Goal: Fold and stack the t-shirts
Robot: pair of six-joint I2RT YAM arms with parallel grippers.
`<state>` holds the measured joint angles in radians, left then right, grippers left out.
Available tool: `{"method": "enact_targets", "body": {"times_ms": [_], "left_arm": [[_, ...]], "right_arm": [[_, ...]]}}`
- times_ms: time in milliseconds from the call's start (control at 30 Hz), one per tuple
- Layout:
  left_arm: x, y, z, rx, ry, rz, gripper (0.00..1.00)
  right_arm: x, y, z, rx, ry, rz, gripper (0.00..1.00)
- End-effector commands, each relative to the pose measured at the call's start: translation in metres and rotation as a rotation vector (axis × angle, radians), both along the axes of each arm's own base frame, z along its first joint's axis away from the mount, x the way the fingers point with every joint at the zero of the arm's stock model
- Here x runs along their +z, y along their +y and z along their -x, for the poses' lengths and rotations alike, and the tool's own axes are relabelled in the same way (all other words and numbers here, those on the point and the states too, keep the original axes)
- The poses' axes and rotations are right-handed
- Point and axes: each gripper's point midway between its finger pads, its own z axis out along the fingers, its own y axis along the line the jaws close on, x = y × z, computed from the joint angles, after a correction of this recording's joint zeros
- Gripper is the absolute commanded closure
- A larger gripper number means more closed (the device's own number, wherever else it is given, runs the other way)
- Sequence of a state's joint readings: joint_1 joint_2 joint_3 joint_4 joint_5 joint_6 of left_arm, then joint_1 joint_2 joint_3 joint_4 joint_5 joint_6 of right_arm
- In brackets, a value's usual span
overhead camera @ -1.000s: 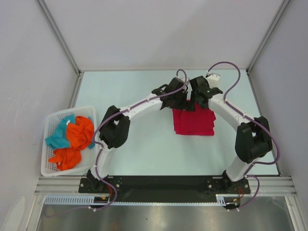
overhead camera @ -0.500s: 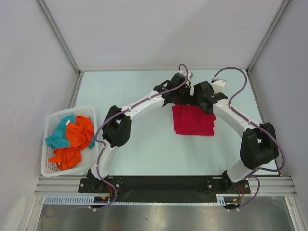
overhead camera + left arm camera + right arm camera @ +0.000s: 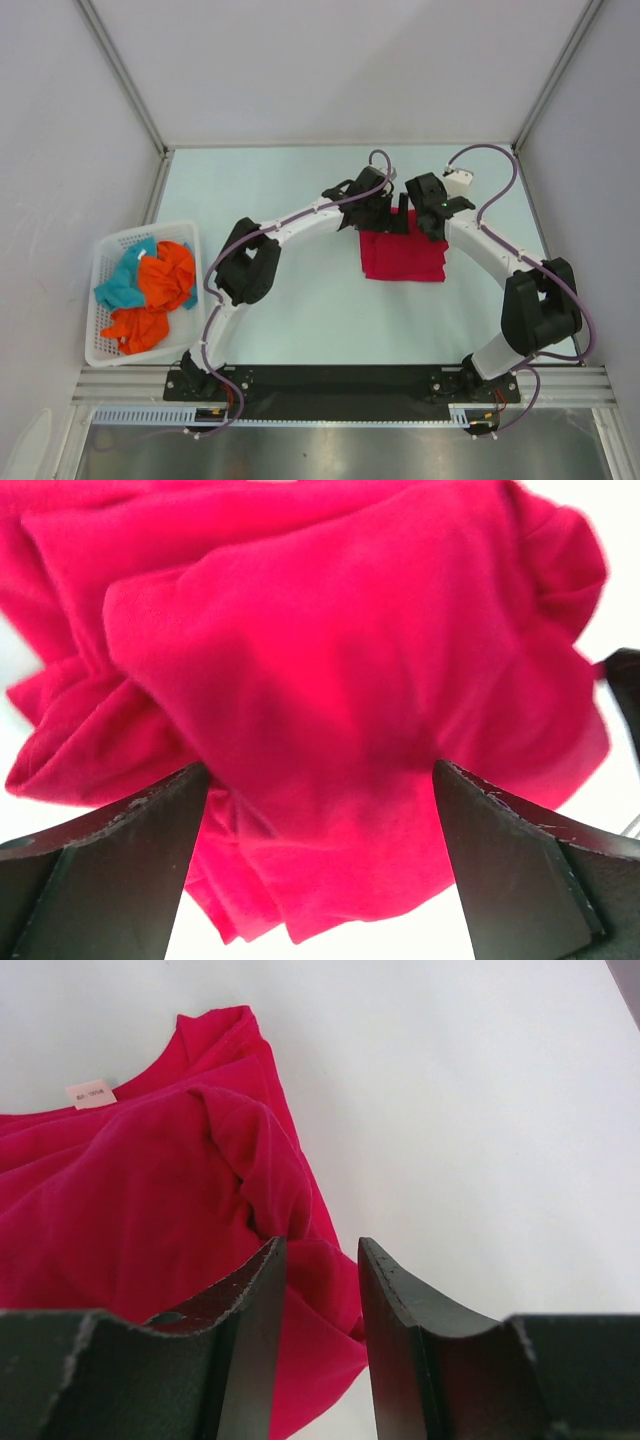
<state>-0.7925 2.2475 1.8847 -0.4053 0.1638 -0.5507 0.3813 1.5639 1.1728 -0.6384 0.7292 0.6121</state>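
A crimson t-shirt (image 3: 403, 258) lies folded into a rough rectangle on the pale table, right of centre. Both grippers hover over its far edge. My left gripper (image 3: 385, 216) is over the far left corner, and its wrist view shows the left gripper (image 3: 320, 768) open wide above the rumpled red t-shirt (image 3: 330, 660), gripping nothing. My right gripper (image 3: 433, 220) is at the far right corner. In its wrist view the right gripper (image 3: 320, 1245) stands partly open, with a fold of the t-shirt (image 3: 150, 1210) and its collar tag (image 3: 92, 1093) below; no cloth is pinched.
A white basket (image 3: 108, 352) at the table's left edge holds orange cloth (image 3: 165, 275) and teal cloth (image 3: 122, 283). Grey walls enclose the table on three sides. The black rail (image 3: 330, 383) with the arm bases runs along the near edge.
The right arm's elbow has swung outward to the right and both grippers have shifted slightly over the shirt's far edge. The shirt lies as before.
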Motion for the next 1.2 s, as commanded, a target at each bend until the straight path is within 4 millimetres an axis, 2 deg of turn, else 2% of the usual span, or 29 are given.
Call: {"method": "enact_targets", "body": {"times_ms": [0, 200, 333, 567, 733, 833, 900, 1000, 1033, 1067, 1167], "left_arm": [[0.03, 0.008, 0.0, 0.019, -0.057, 0.02, 0.01], [0.027, 0.026, 0.004, 0.053, -0.057, -0.023, 0.01], [0.026, 0.03, 0.002, 0.063, -0.059, -0.029, 0.0], [0.024, 0.016, -0.001, 0.044, -0.036, 0.005, 0.01], [0.02, 0.015, -0.002, 0.042, -0.033, 0.006, 0.0], [0.015, 0.017, 0.0, 0.039, -0.027, -0.002, 0.0], [0.011, 0.019, 0.003, 0.04, -0.019, -0.009, 0.0], [0.008, 0.025, 0.007, 0.041, -0.018, -0.021, 0.0], [0.014, 0.027, 0.008, 0.043, -0.03, -0.015, 0.01], [0.011, 0.03, 0.01, 0.044, -0.026, -0.024, 0.01], [0.02, 0.031, 0.01, 0.043, -0.042, -0.013, 0.01]], "right_arm": [[0.011, 0.001, -0.004, -0.022, -0.056, -0.015, 0.6], [0.004, 0.005, -0.004, -0.011, -0.044, -0.023, 0.6], [-0.004, 0.009, -0.005, -0.004, -0.027, -0.027, 0.6], [-0.005, 0.006, -0.006, -0.002, -0.022, -0.019, 0.65], [-0.01, 0.004, -0.004, -0.001, -0.011, -0.02, 0.7], [-0.023, 0.006, 0.0, 0.005, 0.018, -0.036, 0.74], [-0.038, 0.01, 0.006, 0.01, 0.052, -0.064, 0.78], [-0.051, 0.014, 0.014, 0.011, 0.079, -0.075, 0.79], [-0.051, 0.015, 0.014, 0.009, 0.076, -0.076, 0.79], [-0.05, 0.018, 0.014, 0.012, 0.069, -0.069, 0.78], [-0.032, 0.02, 0.007, 0.02, 0.032, -0.046, 0.73]]}}
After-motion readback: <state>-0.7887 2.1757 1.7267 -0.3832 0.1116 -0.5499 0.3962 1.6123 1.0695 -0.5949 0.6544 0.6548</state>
